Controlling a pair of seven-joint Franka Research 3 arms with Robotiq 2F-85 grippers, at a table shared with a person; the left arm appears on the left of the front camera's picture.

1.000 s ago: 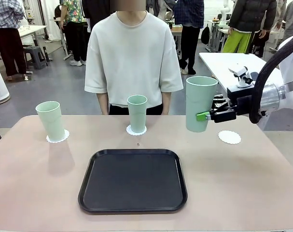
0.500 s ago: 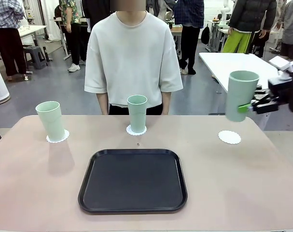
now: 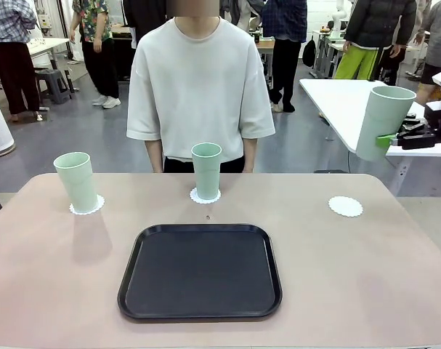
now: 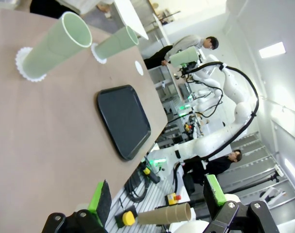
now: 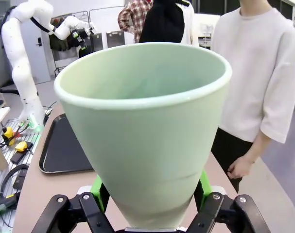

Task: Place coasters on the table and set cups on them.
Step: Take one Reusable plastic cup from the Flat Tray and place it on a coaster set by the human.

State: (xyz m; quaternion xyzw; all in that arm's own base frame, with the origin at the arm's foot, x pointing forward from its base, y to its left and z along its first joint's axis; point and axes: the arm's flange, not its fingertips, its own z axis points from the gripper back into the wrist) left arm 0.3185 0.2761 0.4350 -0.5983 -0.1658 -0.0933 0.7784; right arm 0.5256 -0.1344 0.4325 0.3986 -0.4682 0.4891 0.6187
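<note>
— What's on your table (image 3: 53,291)?

— A tray (image 3: 200,270) at the near middle. Behind it a cup (image 3: 206,171) stands on a coaster (image 3: 205,196); far left, another cup (image 3: 76,182) on its coaster (image 3: 87,206).

— And to your right?

— A bare coaster (image 3: 346,206) (nothing on it). The third cup (image 3: 381,122) hangs above and right of it, past the table's edge, in the right gripper (image 3: 391,139).
</note>
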